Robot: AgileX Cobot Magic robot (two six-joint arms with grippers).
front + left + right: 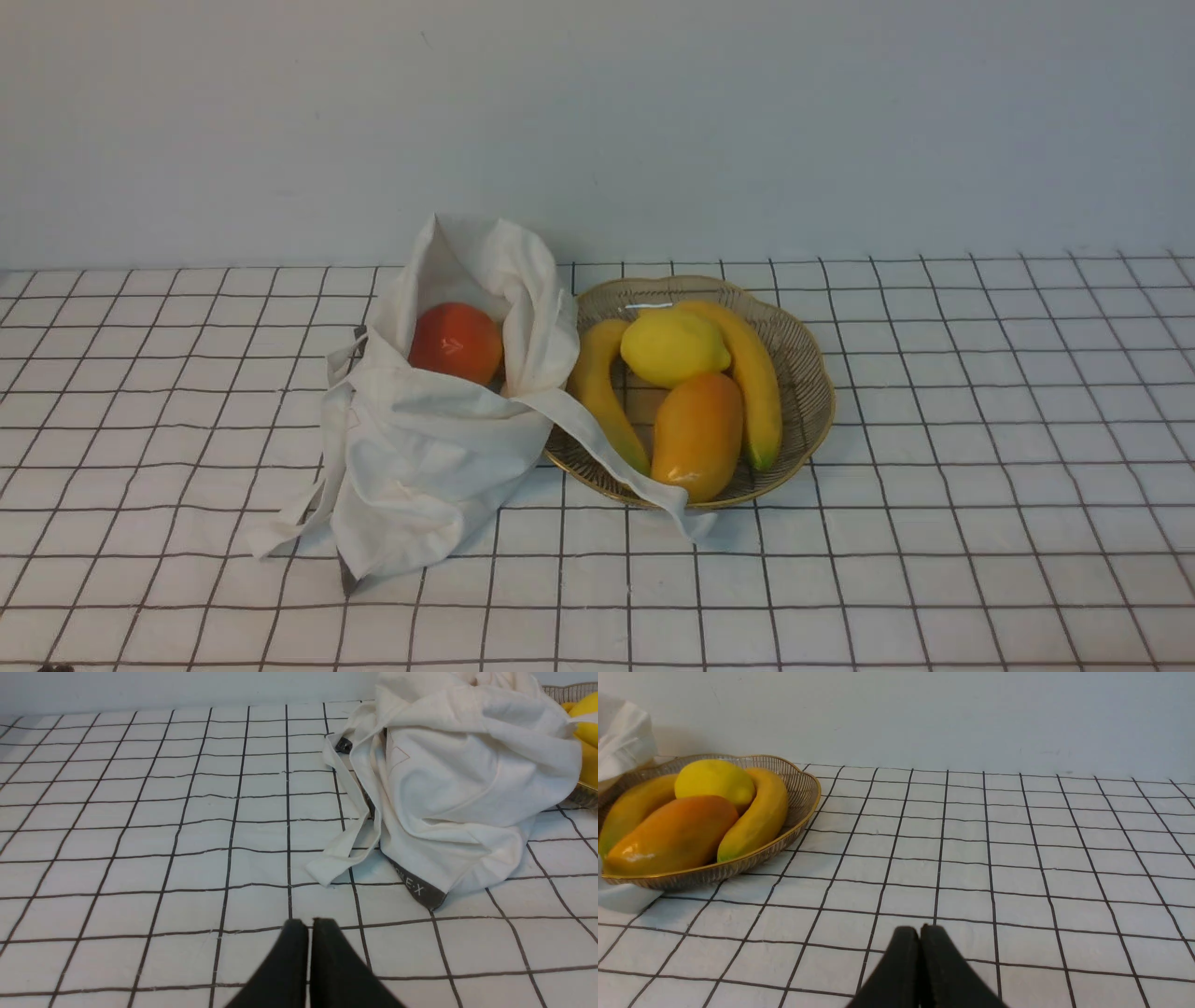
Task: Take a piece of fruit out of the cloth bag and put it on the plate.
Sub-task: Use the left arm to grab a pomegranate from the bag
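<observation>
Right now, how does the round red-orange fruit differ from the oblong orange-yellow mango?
The round red-orange fruit sits inside the off-white cloth bag; the oblong orange-yellow mango lies on the tan wicker plate. The fruit is round and redder; the mango is elongated and yellower. Both are glossy.

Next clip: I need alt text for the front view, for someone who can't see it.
A round red-orange fruit sits inside the open mouth of a white cloth bag on a grid-patterned tablecloth. Beside it on the right, a woven plate holds a lemon, a mango and two bananas; one bag strap lies across the plate's front rim.
</observation>
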